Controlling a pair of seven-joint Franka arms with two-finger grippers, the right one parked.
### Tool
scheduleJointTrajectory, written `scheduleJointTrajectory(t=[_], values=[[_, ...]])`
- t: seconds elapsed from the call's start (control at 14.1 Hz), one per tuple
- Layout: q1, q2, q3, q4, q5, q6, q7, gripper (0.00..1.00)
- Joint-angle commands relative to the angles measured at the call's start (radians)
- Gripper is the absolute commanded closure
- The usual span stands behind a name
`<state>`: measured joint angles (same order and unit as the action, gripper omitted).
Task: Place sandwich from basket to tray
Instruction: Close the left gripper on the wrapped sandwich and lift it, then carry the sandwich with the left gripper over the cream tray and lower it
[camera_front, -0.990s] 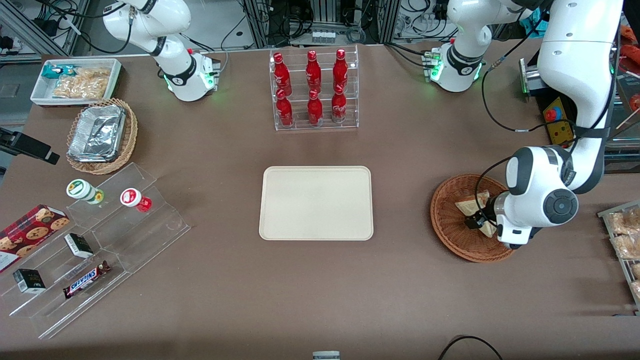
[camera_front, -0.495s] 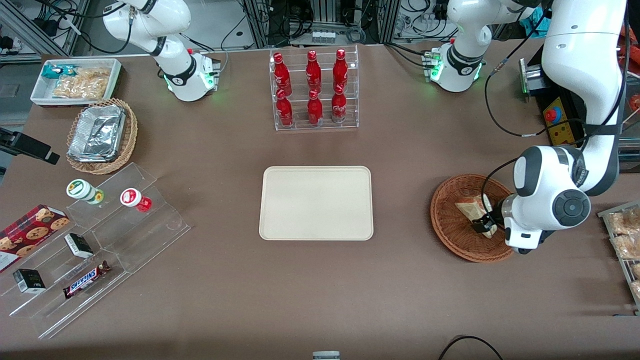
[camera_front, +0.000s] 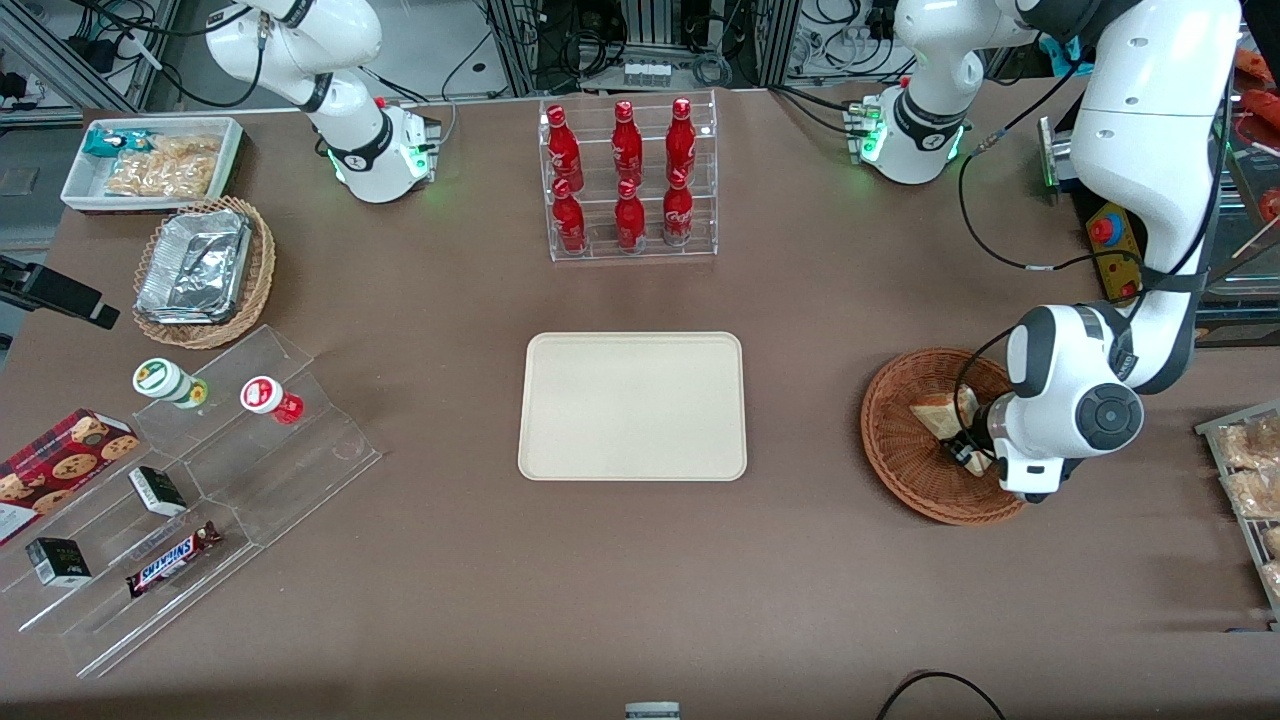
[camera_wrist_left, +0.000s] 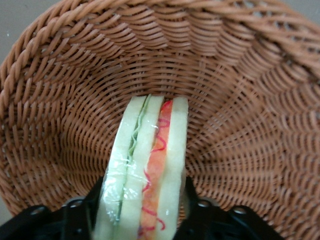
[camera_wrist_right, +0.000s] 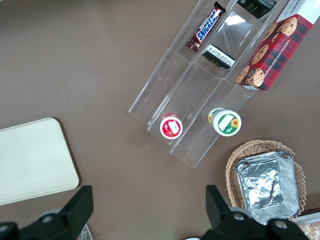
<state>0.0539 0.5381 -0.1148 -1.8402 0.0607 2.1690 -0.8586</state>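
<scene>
The sandwich, a wrapped wedge of pale bread with red and green filling, lies in the reddish-brown wicker basket. My left gripper is down in the basket, its black fingers pressed against both sides of the sandwich. In the front view the gripper is low inside the basket toward the working arm's end of the table, with the sandwich partly hidden by the wrist. The cream tray lies at the table's middle with nothing on it.
A clear rack of red bottles stands farther from the front camera than the tray. Clear stepped shelves with snacks, a tan basket of foil trays and a white snack bin lie toward the parked arm's end.
The wrist came down toward the basket; the sandwich is now between the fingers, low in the basket.
</scene>
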Motion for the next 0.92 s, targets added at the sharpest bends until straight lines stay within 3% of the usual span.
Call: scheduleJointTrajectory(t=[0.0,0.28,0.49,0.64,0.85], values=[[-0.014,-0.045,-0.015,0.029,0.013,-0.015,-0.074,0.91],[-0.014,-0.082,-0.121,0.125,0.047,-0.133,0.088,0.95],[-0.046,-0.055,-0.268,0.228,0.082,-0.223,0.122,0.94],[-0.156,0.014,-0.302,0.318,0.152,-0.290,0.121,0.94],[-0.328,0.091,-0.301,0.372,0.157,-0.291,0.112,0.94]])
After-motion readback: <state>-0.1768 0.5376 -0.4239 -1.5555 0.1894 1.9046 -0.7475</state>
